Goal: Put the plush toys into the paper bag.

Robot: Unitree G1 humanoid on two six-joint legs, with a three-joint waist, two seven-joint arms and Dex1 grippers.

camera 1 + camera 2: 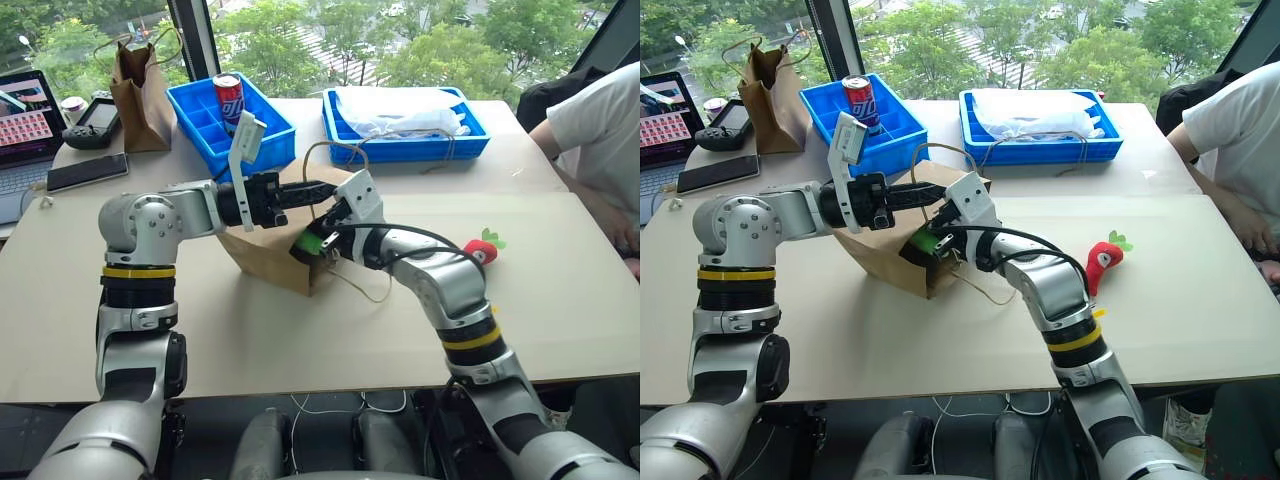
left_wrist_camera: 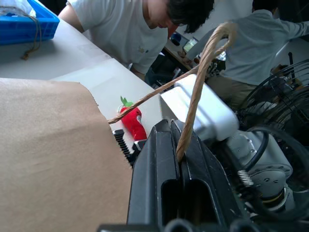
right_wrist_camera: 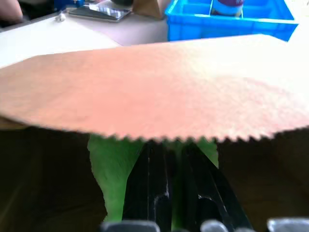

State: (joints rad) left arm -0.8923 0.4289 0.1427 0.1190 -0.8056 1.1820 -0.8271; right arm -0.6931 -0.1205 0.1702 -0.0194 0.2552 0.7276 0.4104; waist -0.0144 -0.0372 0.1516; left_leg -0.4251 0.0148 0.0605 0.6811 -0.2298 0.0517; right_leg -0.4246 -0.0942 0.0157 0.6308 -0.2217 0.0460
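The light-brown paper bag (image 1: 262,255) lies tilted on the table with its mouth toward my right arm. My left gripper (image 1: 322,188) is shut on the bag's twine handle (image 2: 198,82), holding it up above the mouth. My right gripper (image 1: 318,240) is just opening by the lime-green plush toy (image 1: 308,243) right at the bag's opening; in the right wrist view the green plush toy (image 3: 108,169) sits just under the bag's serrated edge (image 3: 154,92). The red strawberry plush toy (image 1: 483,249) lies on the table to the right, apart from both grippers.
Behind the bag stand a blue compartment tray (image 1: 205,115) with a soda can (image 1: 229,100) and a second blue tray (image 1: 400,145) holding plastic wrap. A darker brown bag (image 1: 140,85), laptop (image 1: 25,135) and phone (image 1: 87,171) are at far left. A person (image 1: 600,130) sits at right.
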